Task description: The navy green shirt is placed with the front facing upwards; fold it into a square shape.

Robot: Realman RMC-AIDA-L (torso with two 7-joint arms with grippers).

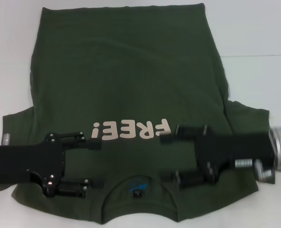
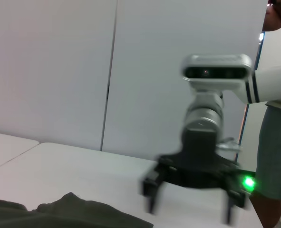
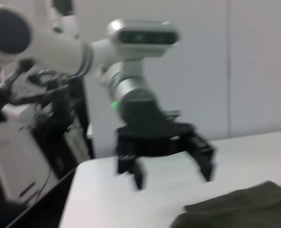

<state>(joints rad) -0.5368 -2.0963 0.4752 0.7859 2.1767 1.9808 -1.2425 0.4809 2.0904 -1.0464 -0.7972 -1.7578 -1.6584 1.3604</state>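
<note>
Lying face up across most of the head view, the navy green shirt (image 1: 130,95) is spread on a white table (image 1: 259,33), its collar (image 1: 138,190) at the bottom centre of the frame and its hem along the top, so its long axis runs from bottom to top of the picture. The pale "FREE!" print (image 1: 130,129) sits just above the collar, reading upside down from this side. One sleeve reaches toward the lower left edge and the other toward the lower right, and the cloth looks a little rucked along the right side. Both arms hang over the chest and shoulder band, pointing inward at each other. The left gripper (image 1: 95,164) comes in from the lower left, its two fingers set well apart, one near the print and one nearer the collar line. The right gripper (image 1: 168,156) comes in from the lower right, likewise with fingers spread wide. Neither holds any cloth; in each wrist view the opposite gripper shows standing above the table with fingers parted and empty, and only a dark edge of the shirt shows low in the frame. The grippers are about equally near the collar, one to each side of it, so I'd judge the shoulders are the likely grab points, with the fold then carried along the shirt's length toward the hem. No fold looks made yet.
</note>
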